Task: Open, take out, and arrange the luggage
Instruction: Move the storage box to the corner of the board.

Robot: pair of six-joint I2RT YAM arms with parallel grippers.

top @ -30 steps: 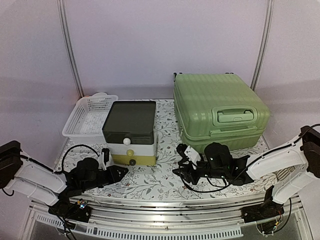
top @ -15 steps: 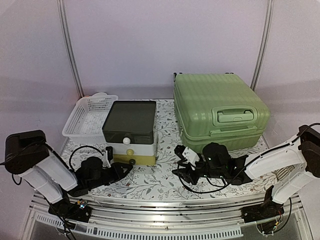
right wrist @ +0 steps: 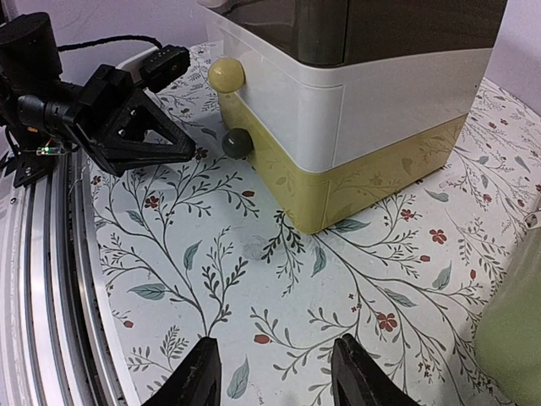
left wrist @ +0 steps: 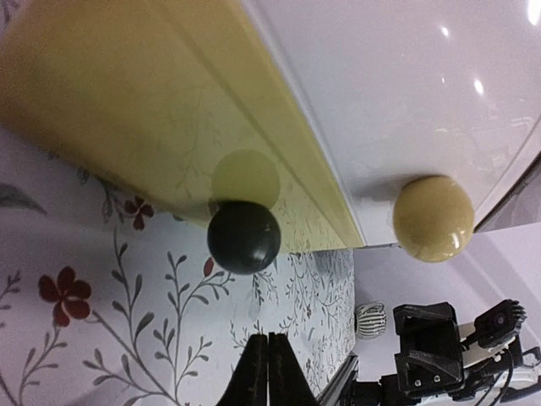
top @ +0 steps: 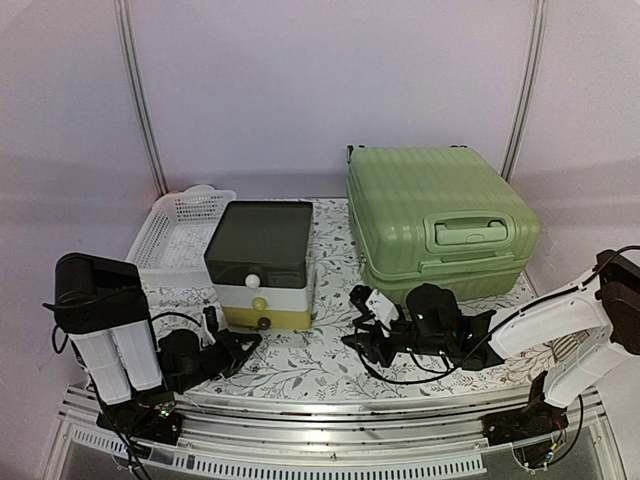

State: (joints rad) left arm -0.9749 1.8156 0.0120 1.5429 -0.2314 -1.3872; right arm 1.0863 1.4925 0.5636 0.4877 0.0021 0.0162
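The left gripper (left wrist: 269, 370) has its fingers pressed together, gripping nothing. Just ahead of the tips, not touching them, sits the black knob (left wrist: 243, 237) of the drawer box (left wrist: 127, 101), with the yellow knob (left wrist: 433, 217) beyond. The right gripper (right wrist: 275, 376) is partly open and empty over the floral cloth (right wrist: 211, 279). To its right the luggage (top: 435, 225) lies closed on the table. The right wrist view shows only a cut-off green sliver of it.

basket (top: 170, 235) far left | drawer box (top: 262, 262) just right of it | luggage (top: 435, 225) right | all on table (top: 310, 362)
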